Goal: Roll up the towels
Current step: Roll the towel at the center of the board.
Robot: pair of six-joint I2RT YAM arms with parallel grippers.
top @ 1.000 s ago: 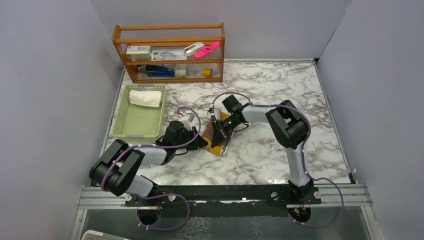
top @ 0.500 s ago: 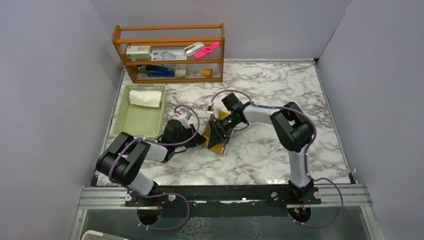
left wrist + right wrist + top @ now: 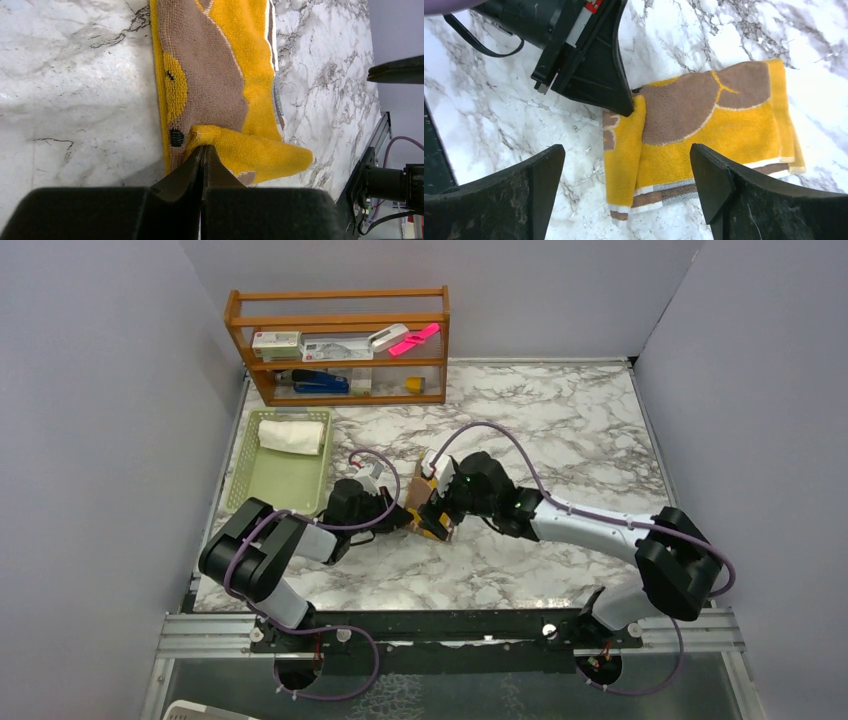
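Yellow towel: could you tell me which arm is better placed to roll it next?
Left arm: its jaws are shut on the folded-over end of the towel; the right arm has jaws open above it.

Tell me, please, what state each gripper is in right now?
Left gripper: closed on the folded edge of the yellow towel.
Right gripper: open, holding nothing.

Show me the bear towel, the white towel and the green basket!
bear towel (image 3: pixel 684 107): right wrist view, on the brown bear face.
white towel (image 3: pixel 292 436): top view, middle of the roll.
green basket (image 3: pixel 282 490): top view, bare floor of the basket.
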